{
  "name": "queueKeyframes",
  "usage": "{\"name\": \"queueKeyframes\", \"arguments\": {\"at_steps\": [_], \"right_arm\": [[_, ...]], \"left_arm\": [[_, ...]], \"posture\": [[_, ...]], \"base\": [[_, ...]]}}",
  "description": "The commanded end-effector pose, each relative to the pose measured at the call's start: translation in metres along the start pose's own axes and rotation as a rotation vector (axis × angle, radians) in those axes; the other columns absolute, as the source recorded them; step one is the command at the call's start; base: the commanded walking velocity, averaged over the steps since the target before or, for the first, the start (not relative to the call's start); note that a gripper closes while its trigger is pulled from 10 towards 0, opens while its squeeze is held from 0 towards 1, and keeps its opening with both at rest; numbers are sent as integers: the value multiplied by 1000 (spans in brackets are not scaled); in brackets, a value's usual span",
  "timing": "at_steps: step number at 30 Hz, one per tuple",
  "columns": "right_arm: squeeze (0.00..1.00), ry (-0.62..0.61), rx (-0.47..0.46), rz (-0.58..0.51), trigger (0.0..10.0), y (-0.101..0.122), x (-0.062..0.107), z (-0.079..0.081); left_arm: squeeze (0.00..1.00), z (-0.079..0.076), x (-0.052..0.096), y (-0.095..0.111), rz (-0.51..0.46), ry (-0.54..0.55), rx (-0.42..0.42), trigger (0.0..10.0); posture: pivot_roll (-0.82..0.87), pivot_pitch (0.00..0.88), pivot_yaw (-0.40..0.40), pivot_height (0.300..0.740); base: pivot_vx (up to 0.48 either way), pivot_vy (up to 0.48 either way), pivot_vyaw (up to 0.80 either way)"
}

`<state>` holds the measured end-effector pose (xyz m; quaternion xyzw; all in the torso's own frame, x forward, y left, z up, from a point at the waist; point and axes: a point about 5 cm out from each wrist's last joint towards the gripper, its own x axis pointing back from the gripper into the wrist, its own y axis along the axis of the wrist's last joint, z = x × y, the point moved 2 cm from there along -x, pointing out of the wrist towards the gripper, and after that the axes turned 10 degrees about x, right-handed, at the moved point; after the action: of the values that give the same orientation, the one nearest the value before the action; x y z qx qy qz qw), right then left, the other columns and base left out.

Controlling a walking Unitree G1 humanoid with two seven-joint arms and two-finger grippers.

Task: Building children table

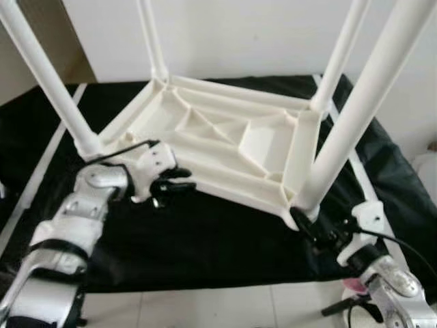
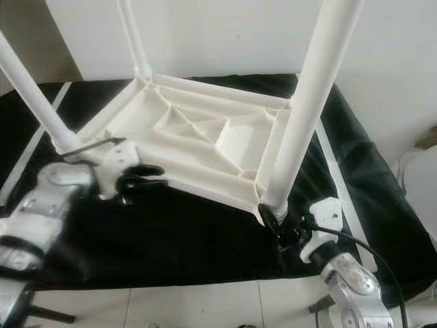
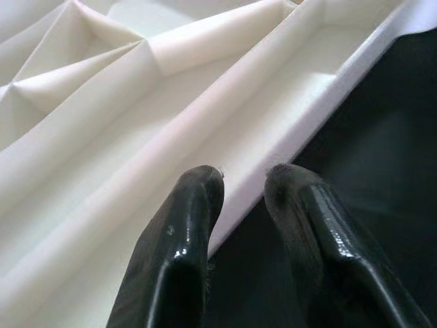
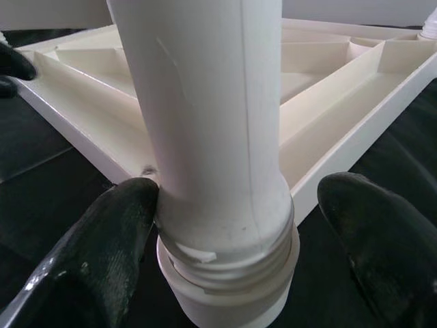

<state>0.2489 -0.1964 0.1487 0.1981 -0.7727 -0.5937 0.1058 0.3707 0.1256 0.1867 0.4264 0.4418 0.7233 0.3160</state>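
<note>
Our left hand [image 1: 179, 186] sits lower left of center in the head view, its two black fingers [image 3: 184, 232] nearly closed, held over the thin near rim of the upturned white tabletop [image 1: 225, 140]; in the wrist view one finger lies inside the rim, the other outside over the black cloth [image 1: 205, 239].

Our right hand [image 2: 276, 229] sits at lower right, fingers [image 4: 102, 253] spread open either side of the base of the near-right leg [image 2: 307, 102], where it screws into the corner socket. One finger touches the leg base, the other stands apart from it.

The tabletop lies upside down, center frame, ribbed underside up, on the black cloth. Four white legs rise from its corners: near-left leg [image 1: 48, 75], far-left leg [image 1: 151, 37], far-right leg [image 1: 341, 51] and the near-right one.

White wall [image 1: 259, 34] behind, pale tiled floor [image 1: 205, 307] at the bottom edge.
</note>
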Motion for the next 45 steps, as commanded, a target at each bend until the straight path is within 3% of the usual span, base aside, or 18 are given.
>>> {"name": "queueKeyframes", "arguments": {"at_steps": [1,3,4,5,11,12,13,14,24,38,45], "right_arm": [[0,3,12,16,10000,-1,2,3],[0,2,12,16,10000,-1,2,3],[0,-2,12,18,10000,-2,3,3],[0,-4,11,20,10000,-2,3,3],[0,-4,19,31,10000,-3,7,4],[0,-3,21,36,10000,-3,7,4],[0,-3,21,36,10000,-3,7,4],[0,-3,21,39,10000,-3,8,4],[0,1,25,33,10000,-2,3,5],[0,-1,22,18,10000,1,-3,5],[0,-4,20,15,10000,1,-4,5]], "left_arm": [[0,22,1,-7,4,280,23,10000],[0,22,-1,-9,15,275,30,10000],[765,22,-3,-10,15,264,36,10000],[1000,22,-5,-10,11,256,37,10000],[1000,21,-10,-17,55,246,31,10000],[792,21,-11,-21,80,250,20,10000],[792,21,-11,-21,80,250,20,10000],[0,21,-11,-24,98,258,9,10000],[0,32,-12,-30,190,369,-73,10000],[0,44,-14,-19,176,488,-71,10000],[0,44,-21,-11,180,499,-140,10000]], "posture": [[-204,133,80,740],[-205,135,81,740],[-210,137,83,740],[-216,137,86,740],[-230,144,90,740],[-232,145,90,740],[-232,145,90,740],[-234,145,90,740],[-227,149,87,740],[-224,142,95,740],[-226,139,98,740]], "base": [[0,0,0],[0,0,0],[0,0,0],[0,0,0],[0,0,0],[0,0,0],[0,0,0],[0,0,0],[0,0,0],[0,0,0],[0,0,0]]}}
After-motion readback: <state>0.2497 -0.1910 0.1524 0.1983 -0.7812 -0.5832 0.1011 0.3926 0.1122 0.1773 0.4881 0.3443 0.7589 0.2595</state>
